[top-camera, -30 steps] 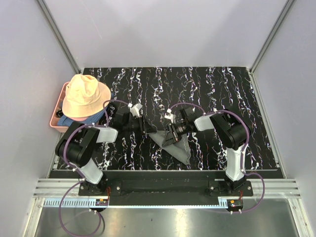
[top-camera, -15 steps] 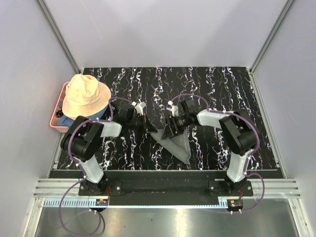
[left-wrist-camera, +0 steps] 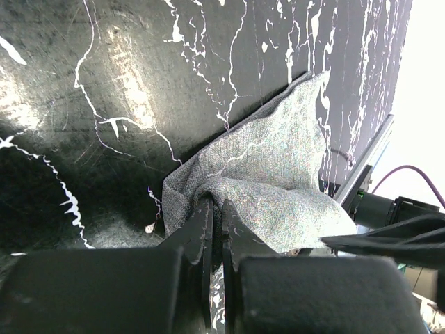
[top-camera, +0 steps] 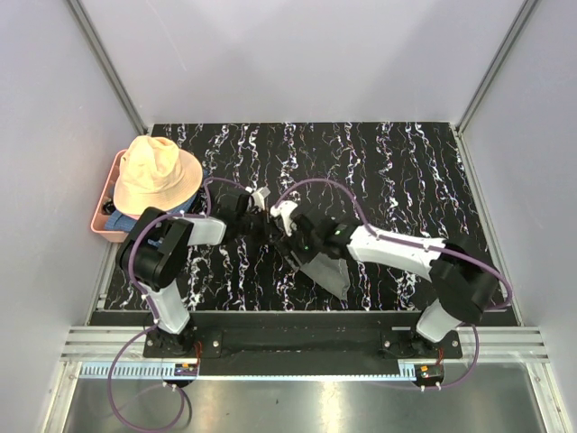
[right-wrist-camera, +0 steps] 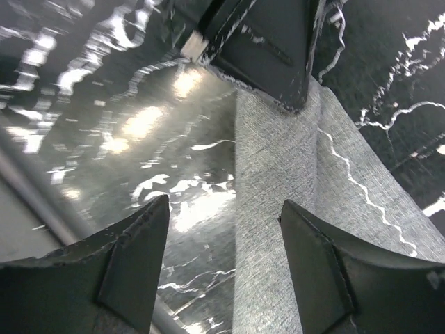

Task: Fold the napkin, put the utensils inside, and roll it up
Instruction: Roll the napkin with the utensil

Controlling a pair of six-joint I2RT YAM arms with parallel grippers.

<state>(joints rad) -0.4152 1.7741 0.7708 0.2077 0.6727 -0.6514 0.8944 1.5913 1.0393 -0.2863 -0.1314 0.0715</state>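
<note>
The grey napkin (top-camera: 326,268) lies folded into a narrow wedge near the table's front middle. My left gripper (top-camera: 269,228) sits at its left corner; in the left wrist view this gripper (left-wrist-camera: 216,203) is shut on a raised fold of the napkin (left-wrist-camera: 278,174). My right gripper (top-camera: 292,242) reaches in from the right, just beside the left one. In the right wrist view it (right-wrist-camera: 224,203) stands open and low over the napkin's (right-wrist-camera: 278,181) folded edge, holding nothing. The utensils are out of view.
A peach hat (top-camera: 158,177) rests on a pink tray (top-camera: 102,225) at the left edge, with a blue cloth (top-camera: 122,221) under it. The black marbled table (top-camera: 388,162) is fenced by grey walls.
My left gripper has shut on the napkin's corner. My right gripper has opened, and its arm has stretched leftward until it is close beside the left gripper.
</note>
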